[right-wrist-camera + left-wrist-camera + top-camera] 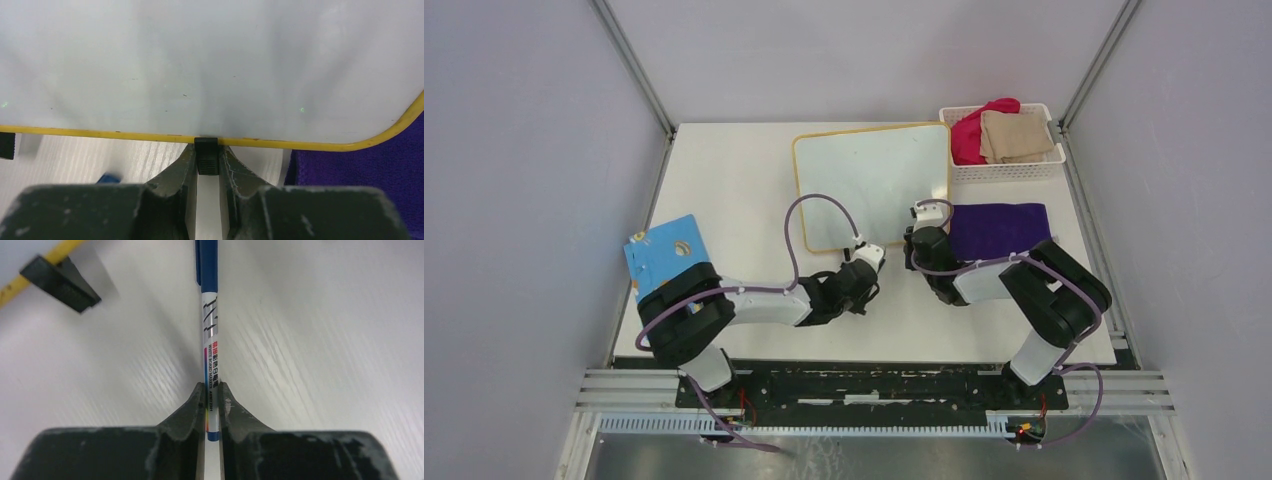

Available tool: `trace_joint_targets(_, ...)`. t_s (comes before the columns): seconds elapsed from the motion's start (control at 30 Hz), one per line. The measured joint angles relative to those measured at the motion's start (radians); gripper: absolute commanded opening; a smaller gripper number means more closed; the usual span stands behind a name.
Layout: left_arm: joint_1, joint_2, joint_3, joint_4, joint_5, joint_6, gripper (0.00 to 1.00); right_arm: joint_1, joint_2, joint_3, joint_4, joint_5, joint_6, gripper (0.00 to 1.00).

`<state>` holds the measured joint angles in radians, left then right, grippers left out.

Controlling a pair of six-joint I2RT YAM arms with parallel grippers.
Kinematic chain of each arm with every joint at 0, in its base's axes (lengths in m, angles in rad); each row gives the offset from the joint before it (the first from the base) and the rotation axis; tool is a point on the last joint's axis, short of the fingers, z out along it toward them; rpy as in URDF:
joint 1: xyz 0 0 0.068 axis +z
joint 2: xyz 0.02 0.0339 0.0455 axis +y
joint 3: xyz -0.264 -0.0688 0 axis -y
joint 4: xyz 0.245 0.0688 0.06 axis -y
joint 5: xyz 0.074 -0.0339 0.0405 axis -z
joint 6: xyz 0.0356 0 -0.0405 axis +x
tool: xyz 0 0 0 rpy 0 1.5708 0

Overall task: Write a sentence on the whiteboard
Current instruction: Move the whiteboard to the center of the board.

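Left gripper [213, 390]: jaws pinched narrow on the tail of one blue whiteboard marker [210, 335], long axis straight ahead of the jaws. Right gripper [206, 150]: jaws closed on one black foot [206, 159] at the near rim of the single whiteboard [874, 180]; second foot [7, 145] at far left. Board flat on the table [734, 180], just ahead of the marker, so left arm nearer for writing. Face blank; no sentence yet. Alongside: one purple cloth [999, 228], one basket [1006, 172].

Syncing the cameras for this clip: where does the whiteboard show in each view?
Top external: whiteboard, upper centre.
Left wrist: whiteboard corner only, top left, beside the marker.
Right wrist: whiteboard fills the upper half, right gripper pinching its black foot.
Shared landmark: its yellow rim.
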<state>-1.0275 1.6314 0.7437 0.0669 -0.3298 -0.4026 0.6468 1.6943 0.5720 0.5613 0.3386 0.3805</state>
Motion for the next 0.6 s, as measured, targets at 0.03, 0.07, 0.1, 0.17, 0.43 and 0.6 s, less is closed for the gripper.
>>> trace_joint_targets(0.03, -0.014, -0.018, -0.015, -0.009, -0.004, -0.003, 0.02, 0.000, -0.003, -0.003, 0.000, -0.001, 0.000, 0.00)
trace_joint_targets(0.07, -0.031, -0.040, -0.037, -0.016, -0.008, -0.012, 0.02, 0.000, -0.006, -0.007, 0.000, -0.002, 0.000, 0.00)
trace_joint_targets(0.1, -0.046, -0.064, -0.060, -0.021, -0.010, -0.022, 0.02, 0.000, -0.009, -0.010, 0.002, -0.002, 0.000, 0.00)
trace_joint_targets(0.17, -0.074, -0.111, -0.099, -0.039, -0.012, -0.045, 0.02, 0.000, -0.013, -0.016, 0.004, -0.002, 0.000, 0.00)
trace_joint_targets(0.43, -0.211, -0.198, -0.148, -0.137, -0.045, -0.103, 0.03, 0.013, -0.021, -0.035, 0.021, 0.005, 0.000, 0.00)
trace_joint_targets(0.6, -0.296, -0.205, -0.149, -0.175, -0.102, -0.154, 0.12, 0.032, -0.026, -0.043, 0.021, 0.026, 0.001, 0.00)
